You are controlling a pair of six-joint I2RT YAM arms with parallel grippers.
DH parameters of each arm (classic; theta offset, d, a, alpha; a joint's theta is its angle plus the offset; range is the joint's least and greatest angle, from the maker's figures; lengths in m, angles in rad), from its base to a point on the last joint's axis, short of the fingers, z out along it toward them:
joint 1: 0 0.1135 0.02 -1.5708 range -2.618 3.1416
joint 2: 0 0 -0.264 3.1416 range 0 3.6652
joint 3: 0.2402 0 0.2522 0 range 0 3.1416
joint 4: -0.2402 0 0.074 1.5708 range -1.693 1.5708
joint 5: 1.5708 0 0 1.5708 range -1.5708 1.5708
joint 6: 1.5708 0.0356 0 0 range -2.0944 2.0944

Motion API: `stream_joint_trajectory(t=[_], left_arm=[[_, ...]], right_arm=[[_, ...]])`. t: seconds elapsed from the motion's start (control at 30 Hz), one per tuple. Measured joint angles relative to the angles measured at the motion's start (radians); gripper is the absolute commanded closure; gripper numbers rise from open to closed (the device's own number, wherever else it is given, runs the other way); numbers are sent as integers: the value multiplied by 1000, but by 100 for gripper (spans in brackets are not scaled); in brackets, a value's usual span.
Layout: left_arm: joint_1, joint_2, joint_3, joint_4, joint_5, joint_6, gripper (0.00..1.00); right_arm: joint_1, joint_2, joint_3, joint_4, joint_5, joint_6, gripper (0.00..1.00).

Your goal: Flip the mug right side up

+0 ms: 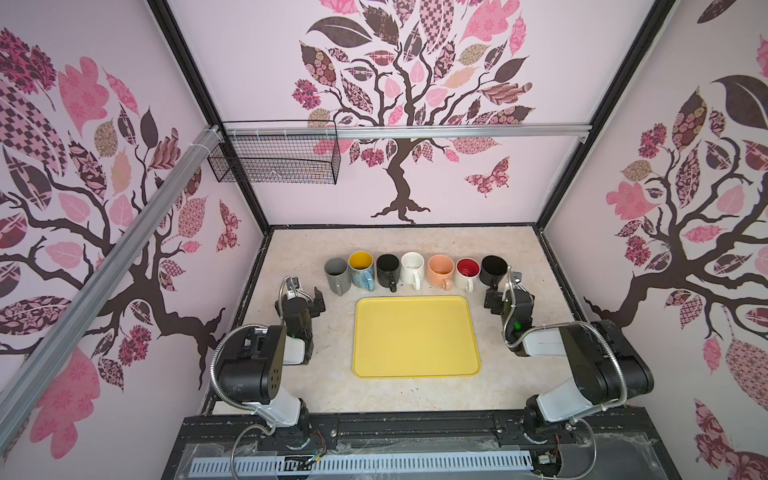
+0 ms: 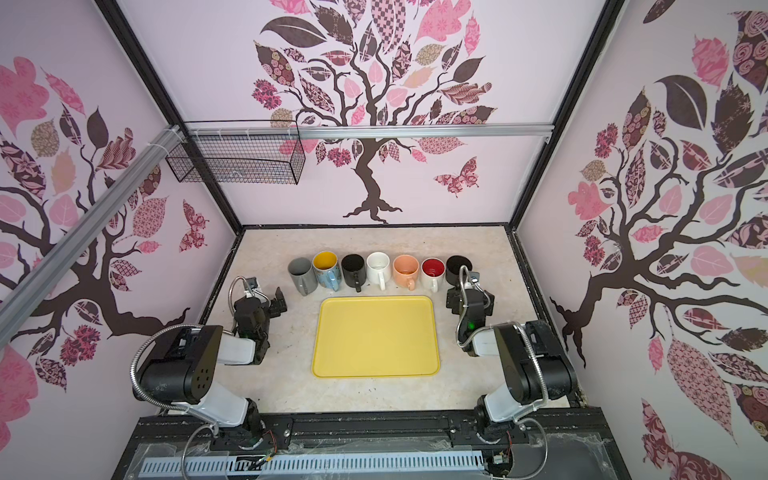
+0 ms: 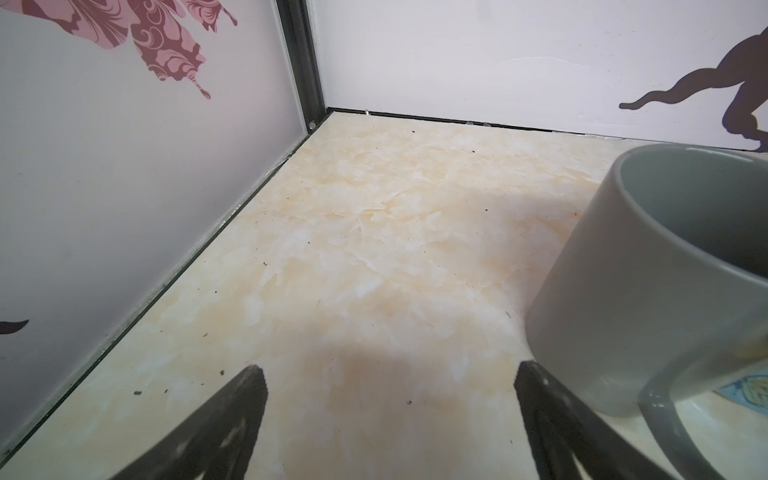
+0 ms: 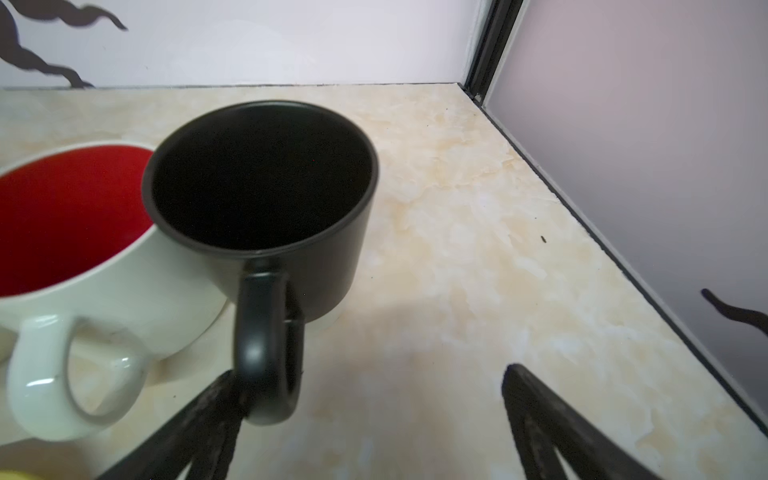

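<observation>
Lower centre in both top views: a yellow tray (image 1: 415, 336) lies flat on the marbled table (image 1: 291, 386).

Mid-left, by the tray's far left corner: the left gripper (image 1: 306, 296) sits low over the table. Its jaws are spread wide and grip nothing. In the left wrist view only table surface shows between the fingers (image 3: 245, 399).

Mid-right, by the tray's far right corner: the right gripper (image 1: 496, 300) is likewise spread wide with nothing held. In the right wrist view the handle of the end black mug (image 4: 266, 199) overlaps one finger (image 4: 208, 415); contact cannot be confirmed.

Just beyond the tray, across the centre of the frame: seven mugs stand side by side, all mouths up, handles toward the tray. From frame left they are the grey mug (image 1: 336, 274), blue patterned mug (image 1: 360, 272), black mug (image 1: 387, 270), white mug (image 1: 412, 268), peach mug (image 1: 440, 270), red-lined mug (image 1: 467, 272) and end black mug.

Upper left, on the back wall: a wire basket (image 1: 274, 160) hangs from a rail.
</observation>
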Motion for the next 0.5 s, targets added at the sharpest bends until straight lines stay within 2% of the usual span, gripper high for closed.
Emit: stream_joint_trajectory(t=[0.07,0.23,0.5], left_arm=[[0,0,0,0,-1,0,4],[0,0,0,0,-3,0,4],[0,1,7,-10,-3,2,4]], right_arm=[[-43,9,-48,90,-56,10,0],[-35,10,-55,118,-150,18,0],[-35,10,-55,149,-184,19,0]])
